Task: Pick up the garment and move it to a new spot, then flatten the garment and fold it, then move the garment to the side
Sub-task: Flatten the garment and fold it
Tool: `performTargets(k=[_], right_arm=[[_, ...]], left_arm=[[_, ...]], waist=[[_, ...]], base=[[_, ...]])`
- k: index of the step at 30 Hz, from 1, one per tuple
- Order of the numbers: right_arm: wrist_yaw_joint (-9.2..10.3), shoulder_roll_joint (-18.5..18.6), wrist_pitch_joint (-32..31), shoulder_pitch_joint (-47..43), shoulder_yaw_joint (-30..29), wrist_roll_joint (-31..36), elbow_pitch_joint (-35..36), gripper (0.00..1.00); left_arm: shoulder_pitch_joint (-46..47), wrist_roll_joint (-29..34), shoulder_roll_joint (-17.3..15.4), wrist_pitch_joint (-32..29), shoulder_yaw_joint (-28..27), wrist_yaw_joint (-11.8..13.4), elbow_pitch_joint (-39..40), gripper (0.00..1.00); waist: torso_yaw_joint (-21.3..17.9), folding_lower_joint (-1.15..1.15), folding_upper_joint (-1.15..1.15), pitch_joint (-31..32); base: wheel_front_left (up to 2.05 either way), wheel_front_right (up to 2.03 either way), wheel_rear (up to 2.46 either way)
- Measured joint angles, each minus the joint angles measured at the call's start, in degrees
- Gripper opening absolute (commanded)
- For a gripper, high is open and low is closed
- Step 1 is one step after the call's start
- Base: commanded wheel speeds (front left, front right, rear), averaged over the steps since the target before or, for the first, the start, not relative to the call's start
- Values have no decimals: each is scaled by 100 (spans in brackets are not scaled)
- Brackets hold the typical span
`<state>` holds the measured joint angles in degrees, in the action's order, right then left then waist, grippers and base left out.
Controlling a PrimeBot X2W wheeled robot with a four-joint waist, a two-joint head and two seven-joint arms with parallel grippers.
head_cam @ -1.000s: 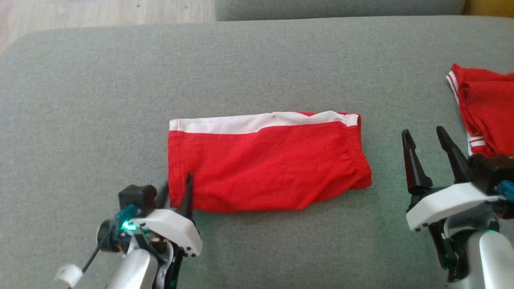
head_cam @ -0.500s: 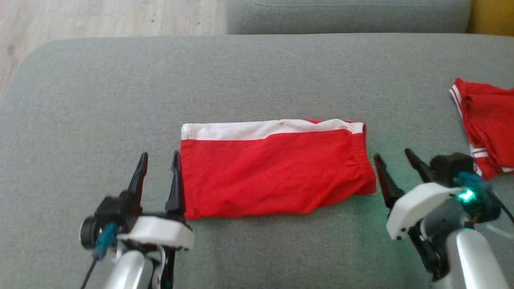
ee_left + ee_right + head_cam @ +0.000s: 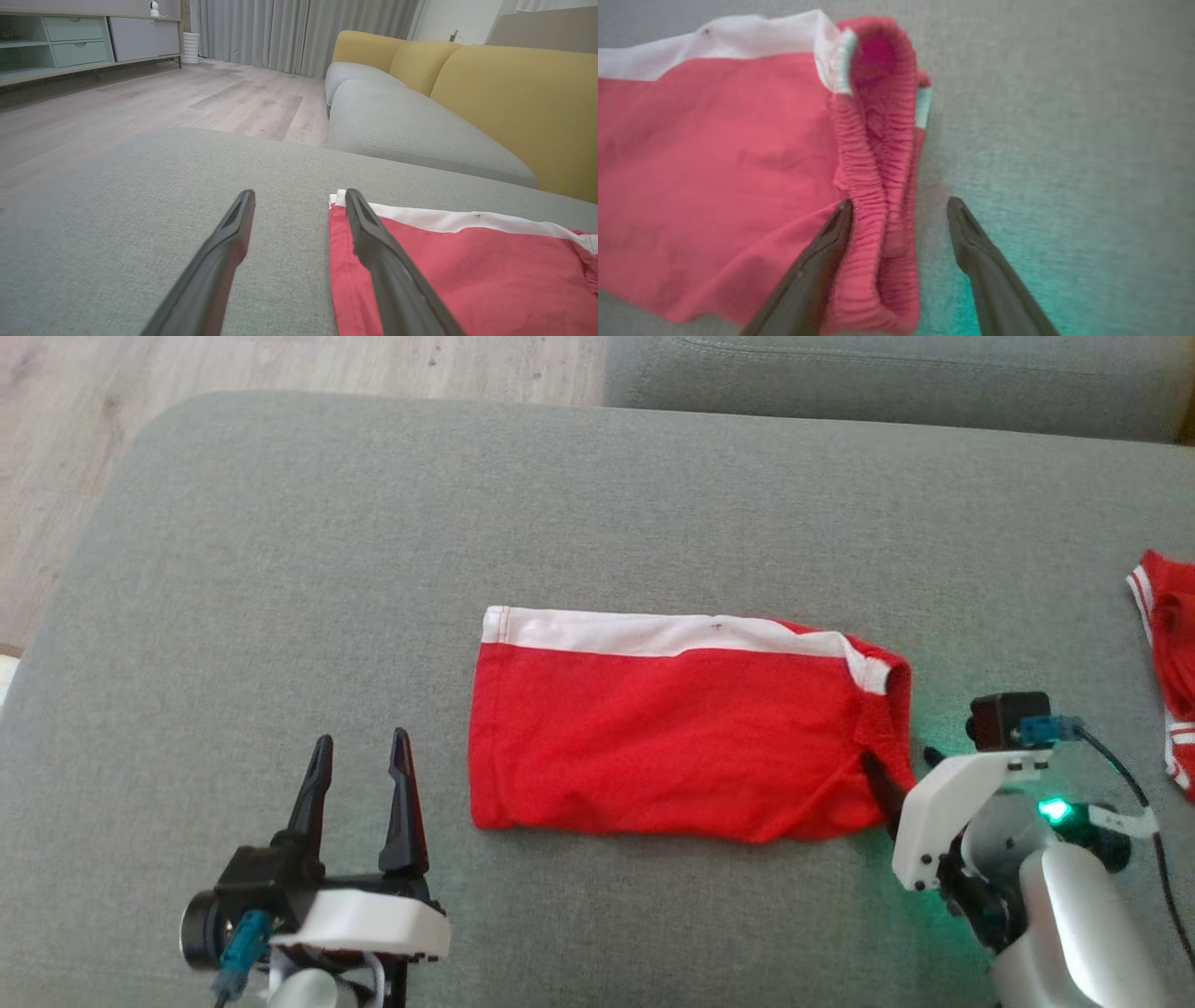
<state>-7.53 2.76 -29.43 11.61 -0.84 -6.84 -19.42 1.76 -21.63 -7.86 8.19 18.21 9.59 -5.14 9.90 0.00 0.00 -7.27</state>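
Right gripper (image 3: pixel 900 204) open, nothing clamped: one finger lying on the garment (image 3: pixel 714 163), gathered waistband (image 3: pixel 878 140) bunched between the two fingers (image 3: pixel 817 261). Left gripper (image 3: pixel 361 742) open and empty, just beside the opposite end, clear of the fabric. Garment flat, mid-cushion on the grey sofa seat (image 3: pixel 280 569), folded into a neat band with white stripe (image 3: pixel 653 633) along the far edge. Status, as judged: relocation, flattening and folding complete; transfer to the side outstanding. Close on the waistband before lifting; expect the loose layers to sag

red cloth garment (image 3: pixel 672 737) looks soft and matt on the coarse grey woven cushion (image 3: pixel 280 569).
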Motion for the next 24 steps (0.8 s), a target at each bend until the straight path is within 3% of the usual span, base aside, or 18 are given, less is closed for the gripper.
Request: performTargets(k=[1, 2, 4, 5, 7, 14, 20, 24], right_arm=[[0, 0, -46, 4, 0, -79, -94, 100], [0, -1, -62, 13, -2, -160, -160, 85], [0, 0, -94, 85, -19, -289, -253, 43], [0, 0, -93, 131, -21, -337, -301, 37], [0, -1, -92, 210, -10, -377, -383, 0], [0, 51, -60, 301, 22, -587, -374, 0], [0, 744, -291, 246, -353, -722, -29, 0], [0, 798, -399, 3, -505, -912, 315, 0]], left_arm=[[-1, 0, -1, 12, -1, 0, 1, 100], [-2, 0, -1, 26, -1, 1, 1, 100], [-4, 0, -1, 30, -1, 7, 9, 100], [-8, 0, -1, 38, 1, 11, 21, 100], [-27, 0, -2, 45, 4, 48, 34, 100], [-73, 3, -1, 37, 67, 48, 47, 100], [-73, 51, 14, -12, 231, 48, 76, 100], [-74, 52, 13, -13, 269, 48, 73, 100]], waist=[[21, 0, 0, -1], [33, 0, 0, -1], [36, 0, 0, -3], [28, 0, 0, -5], [-2, 0, 0, -13], [-220, 0, 0, -21], [-379, 0, 0, -4], [-428, 0, 0, 10]], base=[[0, 0, 0], [0, 0, 0], [0, 0, 0], [0, 0, 0], [0, 0, 0], [0, 0, 0], [0, 0, 0], [0, 0, 0]])
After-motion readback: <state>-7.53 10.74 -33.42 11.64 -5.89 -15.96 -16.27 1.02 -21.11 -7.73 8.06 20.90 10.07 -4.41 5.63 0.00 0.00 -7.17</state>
